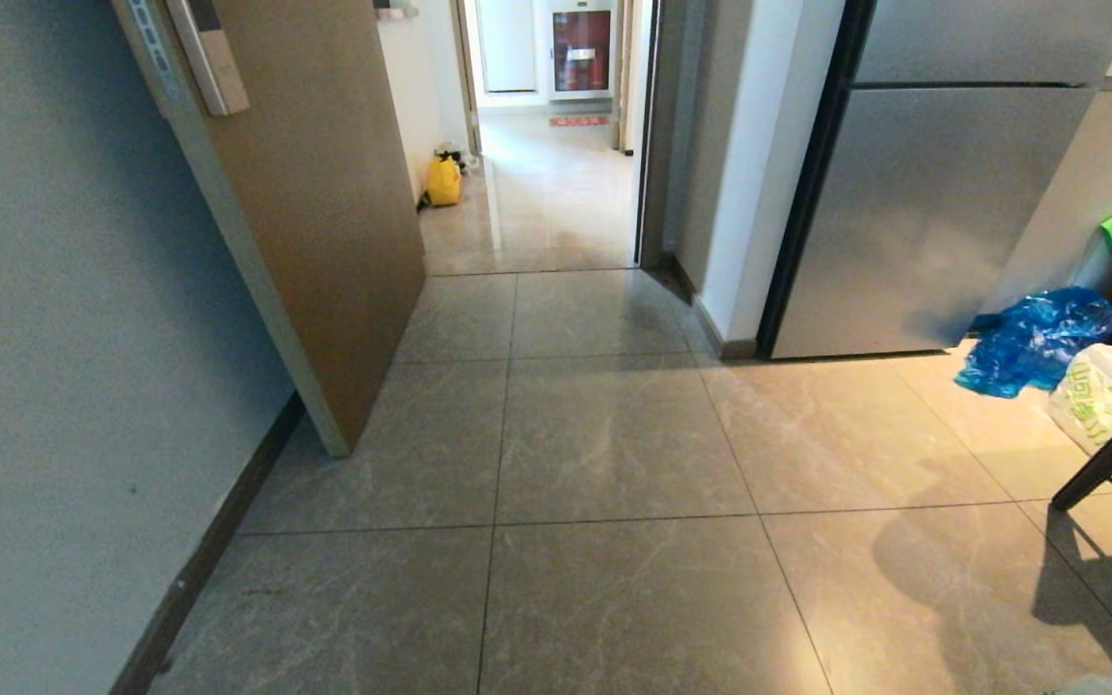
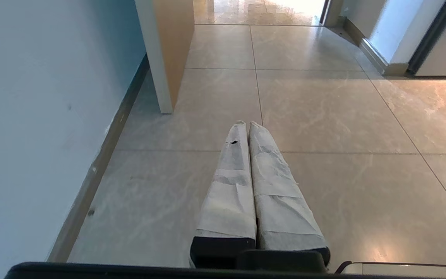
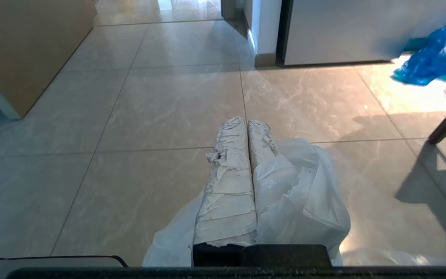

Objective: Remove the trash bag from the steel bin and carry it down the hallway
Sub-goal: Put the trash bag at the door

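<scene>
trash bag (image 3: pixel 300 193): thin crinkly translucent white | right tool (image 3: pixel 247 122): clamped on it | left tool (image 2: pixel 246 124): together, empty

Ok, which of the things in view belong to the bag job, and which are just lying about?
Job:
- trash bag, white, gripped in the shut right gripper
- hallway ahead through the open doorway
- left gripper, shut, empty

Lying about:
- yellow bag in the hallway
- blue plastic bag by the fridge
- white bag with green print beside it
- open door
</scene>
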Tool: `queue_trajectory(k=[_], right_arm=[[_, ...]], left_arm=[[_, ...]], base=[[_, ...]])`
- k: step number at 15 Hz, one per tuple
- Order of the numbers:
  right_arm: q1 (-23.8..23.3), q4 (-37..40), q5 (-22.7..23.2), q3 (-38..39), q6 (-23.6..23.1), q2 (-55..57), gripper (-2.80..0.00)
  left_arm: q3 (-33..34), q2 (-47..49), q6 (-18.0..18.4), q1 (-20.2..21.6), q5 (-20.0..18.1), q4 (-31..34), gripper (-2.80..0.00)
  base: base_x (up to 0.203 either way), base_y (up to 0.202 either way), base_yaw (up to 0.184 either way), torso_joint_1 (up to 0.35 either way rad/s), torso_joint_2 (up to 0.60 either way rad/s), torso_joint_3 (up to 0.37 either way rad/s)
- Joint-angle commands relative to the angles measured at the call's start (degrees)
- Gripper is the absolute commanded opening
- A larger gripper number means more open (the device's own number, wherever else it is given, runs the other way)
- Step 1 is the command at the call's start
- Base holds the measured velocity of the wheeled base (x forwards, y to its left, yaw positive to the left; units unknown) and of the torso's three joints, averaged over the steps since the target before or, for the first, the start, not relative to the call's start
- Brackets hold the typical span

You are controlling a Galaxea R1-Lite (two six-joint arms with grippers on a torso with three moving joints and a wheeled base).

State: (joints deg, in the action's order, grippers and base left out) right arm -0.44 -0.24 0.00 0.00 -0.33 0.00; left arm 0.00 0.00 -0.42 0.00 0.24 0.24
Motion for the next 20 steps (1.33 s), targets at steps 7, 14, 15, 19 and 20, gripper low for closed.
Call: queue_trajectory(k=[7,14,15,19,20], right_arm=[[0.0,0.0,0.0,0.0,0.0,0.1,-2.80],[0.0,0.0,0.0,0.0,0.0,0.1,-2.80],[0.0,0.0,0.0,0.0,0.0,0.1,-2.80],[0.0,0.0,0.0,0.0,0.0,0.1,-2.80],[0.0,0.0,0.0,0.0,0.0,0.1,-2.80]], left_arm=[[0.0,0.0,0.0,0.0,0.0,0.0,-2.80],[0.1,0.0,0.0,0.0,0.0,0.0,-2.80],[0.0,0.0,0.0,0.0,0.0,0.0,-2.80],[0.0,0.0,0.0,0.0,0.0,0.0,-2.80],[0.0,0.0,0.0,0.0,0.0,0.0,-2.80]], base=[[0.192,0.000,0.001,0.001,0.00,0.002],[0.193,0.000,0.003,0.001,0.00,0.001],[0.194,0.000,0.001,0.000,0.00,0.000],[0.193,0.000,0.002,0.001,0.00,0.000],[0.187,0.000,0.005,0.007,0.00,0.011]])
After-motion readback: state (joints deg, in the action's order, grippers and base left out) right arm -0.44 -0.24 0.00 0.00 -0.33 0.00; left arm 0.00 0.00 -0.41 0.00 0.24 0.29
